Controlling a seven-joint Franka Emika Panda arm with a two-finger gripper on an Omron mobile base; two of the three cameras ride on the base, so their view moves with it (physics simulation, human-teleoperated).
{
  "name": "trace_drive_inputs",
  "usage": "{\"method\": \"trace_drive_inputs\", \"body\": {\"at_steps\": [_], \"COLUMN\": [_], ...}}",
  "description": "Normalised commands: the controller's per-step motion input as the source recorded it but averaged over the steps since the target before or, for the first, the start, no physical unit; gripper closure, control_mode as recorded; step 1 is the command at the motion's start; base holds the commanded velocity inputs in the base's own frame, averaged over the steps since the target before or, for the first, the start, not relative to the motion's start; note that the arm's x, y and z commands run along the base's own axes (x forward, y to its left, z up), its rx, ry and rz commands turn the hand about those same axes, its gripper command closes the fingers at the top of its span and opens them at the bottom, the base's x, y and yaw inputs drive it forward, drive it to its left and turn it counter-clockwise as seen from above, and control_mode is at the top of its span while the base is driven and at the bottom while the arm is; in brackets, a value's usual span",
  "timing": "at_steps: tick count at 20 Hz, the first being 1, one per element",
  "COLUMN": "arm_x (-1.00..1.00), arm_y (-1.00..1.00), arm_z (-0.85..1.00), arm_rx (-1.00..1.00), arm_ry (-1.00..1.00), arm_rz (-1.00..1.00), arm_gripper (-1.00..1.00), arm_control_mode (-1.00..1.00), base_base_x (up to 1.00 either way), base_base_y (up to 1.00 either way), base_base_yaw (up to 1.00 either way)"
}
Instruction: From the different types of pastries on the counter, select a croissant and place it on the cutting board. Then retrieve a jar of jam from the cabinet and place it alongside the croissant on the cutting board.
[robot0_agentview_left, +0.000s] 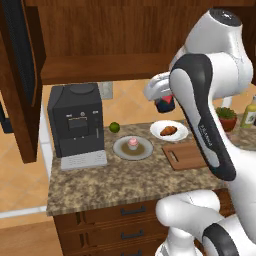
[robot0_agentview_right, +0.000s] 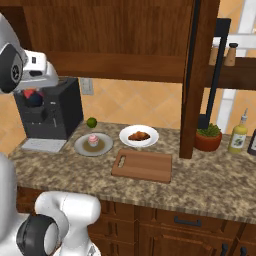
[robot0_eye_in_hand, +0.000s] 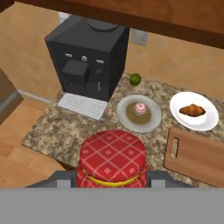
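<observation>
Jam jar (robot0_eye_in_hand: 112, 159) is sitting clamped between the fingers of the gripper (robot0_eye_in_hand: 112, 177), held high over the counter (robot0_eye_in_hand: 52, 131) for carrying toward the cutting board (robot0_eye_in_hand: 199, 158). Beyond it, the croissant (robot0_eye_in_hand: 191, 110) is lying on the white plate (robot0_eye_in_hand: 210, 122), not the board, so that placement looks unfinished.

In the left base view the arm (robot0_agentview_left: 205, 125) covers the cutting board's (robot0_agentview_left: 184, 155) right end and part of the jar of jam (robot0_agentview_left: 164, 104). In the hand view the board runs off the right edge, and the jar's body is hidden under its lid.
</observation>
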Motion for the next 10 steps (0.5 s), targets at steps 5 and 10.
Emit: {"method": "trace_drive_inputs", "body": {"at_steps": [5,10], "arm_x": [-0.78,-0.53], "arm_y": [-1.00,-1.00], "arm_z": [-0.41,-0.15], "arm_rx": [0.00,0.00], "arm_ry": [0.00,0.00], "arm_rz": [0.19,0.19], "arm_gripper": [1.00,1.00], "arm_control_mode": [-1.00,-1.00], "base_base_x": [0.00,0.00], "base_base_y": [0.00,0.00], "base_base_yaw": [0.00,0.00]}}
